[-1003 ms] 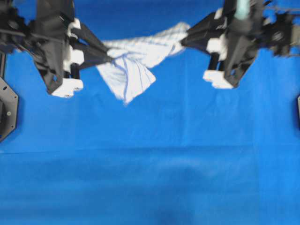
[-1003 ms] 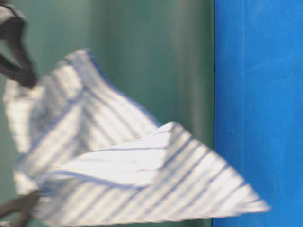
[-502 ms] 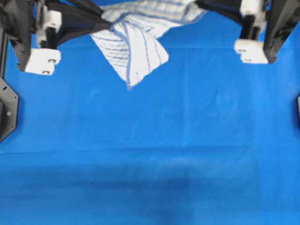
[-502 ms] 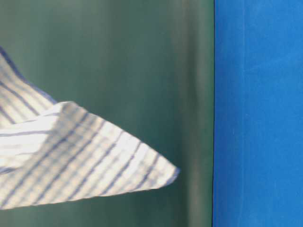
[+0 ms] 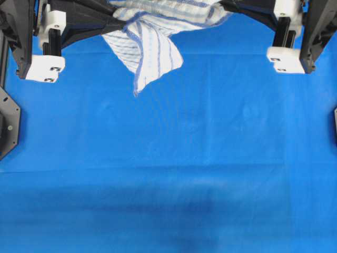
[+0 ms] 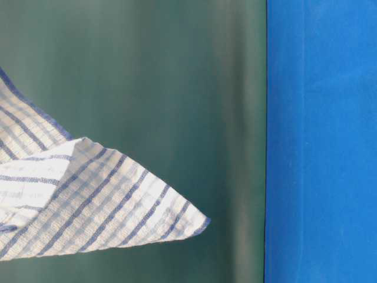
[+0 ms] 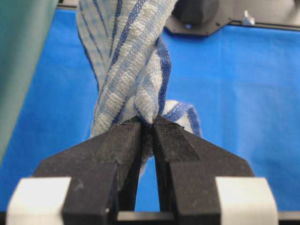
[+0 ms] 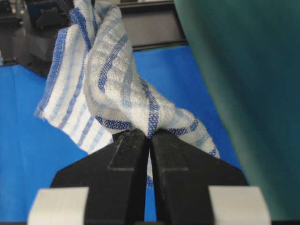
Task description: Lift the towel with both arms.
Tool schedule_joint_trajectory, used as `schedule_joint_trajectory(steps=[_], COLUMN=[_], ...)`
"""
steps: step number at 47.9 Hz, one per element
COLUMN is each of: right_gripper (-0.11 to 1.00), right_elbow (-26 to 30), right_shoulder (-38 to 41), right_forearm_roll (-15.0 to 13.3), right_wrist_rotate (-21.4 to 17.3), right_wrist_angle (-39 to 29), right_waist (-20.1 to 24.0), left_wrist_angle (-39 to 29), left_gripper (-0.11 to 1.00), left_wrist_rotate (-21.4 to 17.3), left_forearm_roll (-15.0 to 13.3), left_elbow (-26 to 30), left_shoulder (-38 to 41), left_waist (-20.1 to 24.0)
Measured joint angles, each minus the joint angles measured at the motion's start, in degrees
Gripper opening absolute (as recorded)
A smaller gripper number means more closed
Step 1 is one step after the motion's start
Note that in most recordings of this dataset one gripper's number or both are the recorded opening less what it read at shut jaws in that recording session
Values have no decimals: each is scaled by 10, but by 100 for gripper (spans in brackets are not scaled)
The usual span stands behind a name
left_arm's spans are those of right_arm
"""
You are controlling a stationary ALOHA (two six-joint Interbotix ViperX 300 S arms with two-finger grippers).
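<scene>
The towel (image 5: 158,37), white with blue plaid stripes, hangs in the air at the top of the overhead view, stretched between both arms, one loose corner drooping toward the table. My left gripper (image 5: 125,22) is shut on its left end; the left wrist view shows the black fingertips (image 7: 148,123) pinching a bunched fold of the towel (image 7: 126,61). My right gripper (image 5: 221,5) is shut on the right end, and in its wrist view the tips (image 8: 149,133) clamp the twisted towel (image 8: 112,79). At table level only the hanging corner of the towel (image 6: 88,200) shows.
A blue cloth covers the table (image 5: 168,158) below the towel. Black mounting plates sit at the left edge (image 5: 8,124) and right edge (image 5: 335,124). White blocks on the grippers (image 5: 45,68) (image 5: 285,59) overhang the table's far part. A green backdrop (image 6: 177,88) stands behind.
Over the last second both arms carried the towel upward, toward the top of the overhead view. Since half a second ago only the hanging corner has swung slightly.
</scene>
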State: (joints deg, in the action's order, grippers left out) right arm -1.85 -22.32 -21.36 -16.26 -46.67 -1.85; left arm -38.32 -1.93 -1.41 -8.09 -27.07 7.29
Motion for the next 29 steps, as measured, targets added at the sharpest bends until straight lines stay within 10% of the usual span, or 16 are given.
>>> schedule_joint_trajectory(steps=[11,22,29], right_gripper=[3,65,64], right_elbow=[0,0,-1], right_shoulder=[0,0,0], right_forearm_roll=[3,-1,-3], right_wrist_rotate=[46,53,49], right_wrist_angle=[-1,-33,-43], right_waist=[14,16,16], left_wrist_angle=[0,2,9], left_gripper=[28,90,93], left_wrist_rotate=[0,4,10], left_forearm_roll=[0,0,0], left_elbow=[0,-25,-51], left_shoulder=[-3,-25,-40], left_waist=[0,0,-3])
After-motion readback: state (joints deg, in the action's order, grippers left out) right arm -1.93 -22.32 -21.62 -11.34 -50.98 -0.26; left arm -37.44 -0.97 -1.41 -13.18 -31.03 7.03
